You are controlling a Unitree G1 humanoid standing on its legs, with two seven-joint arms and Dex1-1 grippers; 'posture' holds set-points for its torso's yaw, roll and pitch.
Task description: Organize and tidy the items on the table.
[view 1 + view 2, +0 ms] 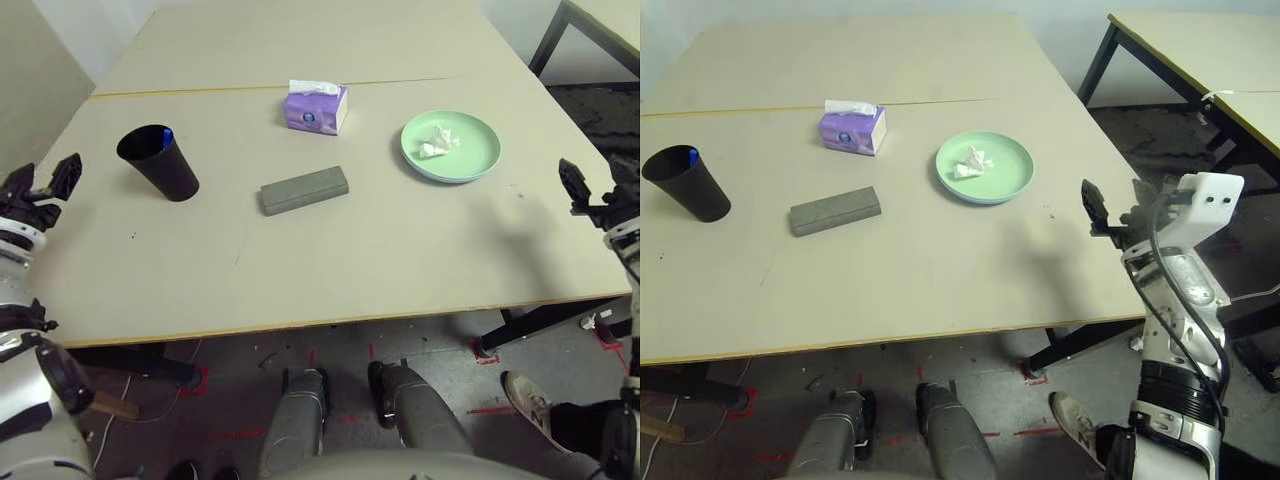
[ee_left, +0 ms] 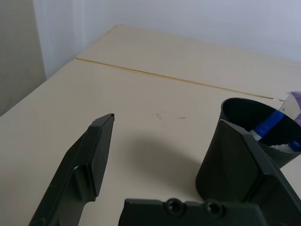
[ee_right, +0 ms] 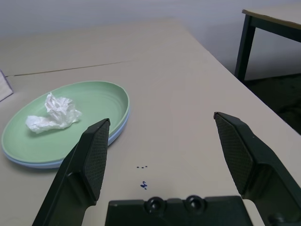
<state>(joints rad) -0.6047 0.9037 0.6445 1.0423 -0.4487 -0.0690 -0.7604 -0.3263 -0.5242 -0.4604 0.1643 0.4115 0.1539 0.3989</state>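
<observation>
On the beige table [image 1: 300, 270] a black tapered cup [image 1: 158, 160] stands at the left with a blue-capped marker [image 2: 268, 125] inside it. A grey oblong glasses case [image 1: 304, 190] lies in the middle. At the right, a green plate [image 1: 470, 150] rests on a light-blue plate [image 3: 113, 136] and holds a crumpled white tissue [image 1: 437, 140]. My left gripper [image 1: 40, 185] hovers open at the table's left edge, just left of the cup. At the right edge my right gripper [image 1: 1105, 210] hangs open, apart from the plates. Both hold nothing.
A purple tissue box [image 1: 316, 108] stands behind the case, near the yellowish seam [image 1: 200, 90]. Another table [image 1: 1200, 40] stands at the far right. A person's shoe [image 1: 530, 395] is on the floor beyond the near table edge.
</observation>
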